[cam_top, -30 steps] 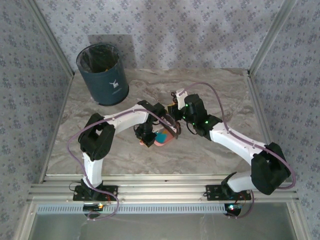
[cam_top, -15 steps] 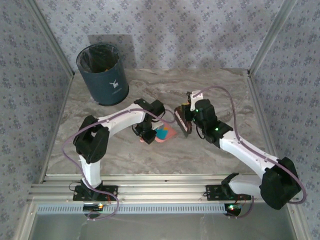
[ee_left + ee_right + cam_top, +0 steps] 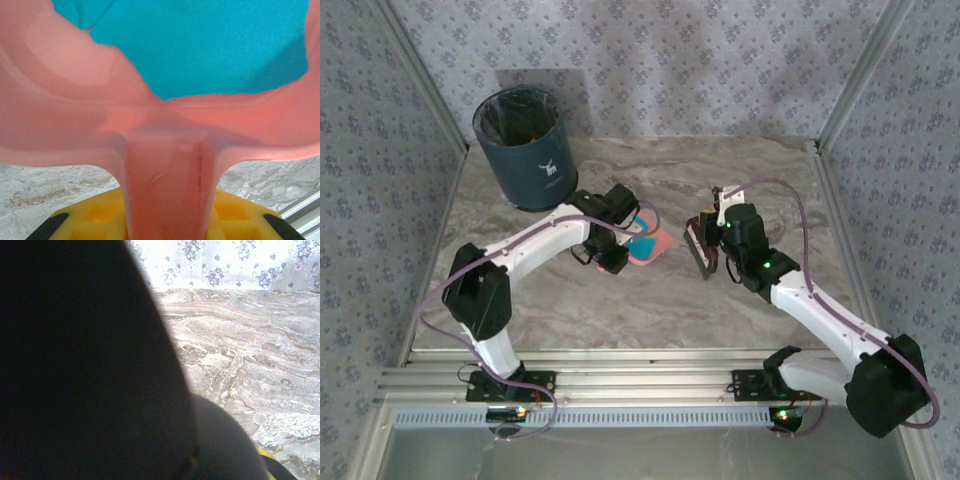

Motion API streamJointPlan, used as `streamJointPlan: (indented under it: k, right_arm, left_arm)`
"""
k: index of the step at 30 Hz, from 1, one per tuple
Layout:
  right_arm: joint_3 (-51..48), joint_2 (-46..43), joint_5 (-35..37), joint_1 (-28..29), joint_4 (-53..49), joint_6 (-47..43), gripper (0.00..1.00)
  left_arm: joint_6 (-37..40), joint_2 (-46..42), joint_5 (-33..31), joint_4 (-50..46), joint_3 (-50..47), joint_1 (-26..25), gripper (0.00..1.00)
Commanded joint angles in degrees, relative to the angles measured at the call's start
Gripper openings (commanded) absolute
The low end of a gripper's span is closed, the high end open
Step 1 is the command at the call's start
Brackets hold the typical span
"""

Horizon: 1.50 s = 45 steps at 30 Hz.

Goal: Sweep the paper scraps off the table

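Pink dustpan carrying teal paper, dark brush held apart from it.

From the overhead camera I see the left pincer (image 3: 616, 258) pressed onto the handle of the dustpan (image 3: 652, 246), which sits right of the bin (image 3: 525, 150) and nearer to me. The paper scraps (image 3: 641, 243) I can make out are teal and lie inside the pan. Farther right of the bin, the right pincer (image 3: 716, 238) is pinched on a dark brush (image 3: 702, 250), well apart from the pan, over the bare marble of the table (image 3: 775, 180). I cannot tell whether the pan touches the table. On the left wrist camera the pan's handle runs down between my yellow finger pads (image 3: 95, 212), and teal paper (image 3: 200, 45) covers the pan's floor. On the right wrist camera a dark bulk (image 3: 75, 365) blocks the left side, with veined tabletop (image 3: 250, 350) beside it.
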Motion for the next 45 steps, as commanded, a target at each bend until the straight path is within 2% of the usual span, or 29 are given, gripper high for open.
streamJointPlan:
  k: [1,10,26,39,45]
  right_arm:
    - [-1.04,-2.02,0.08,-0.29,0.44,0.86,0.0]
    - [-2.81,-4.81,-1.35,-0.74,-1.18,0.61,0.0]
    - [-3.72,-5.52,-4.66,-1.0,-1.61,1.13,0.0]
    - [-4.17,-5.21,-6.09,-1.14,-0.81,1.61,0.0]
    - [-4.11,-5.02,-6.86,-1.13,-0.64,2.26,0.0]
  left_arm:
    - [0.23,-3.56,2.29,0.69,-0.57,1.22,0.0]
    - [0.67,-6.07,6.36,-0.01,2.39,4.78,0.0]
    - [1.42,-6.65,11.84,-5.09,14.06,12.2,0.0]
    - [0.85,-1.61,17.57,-9.72,28.37,19.62,0.0]
    - [0.06,3.15,21.02,-13.73,38.96,23.72,0.0]
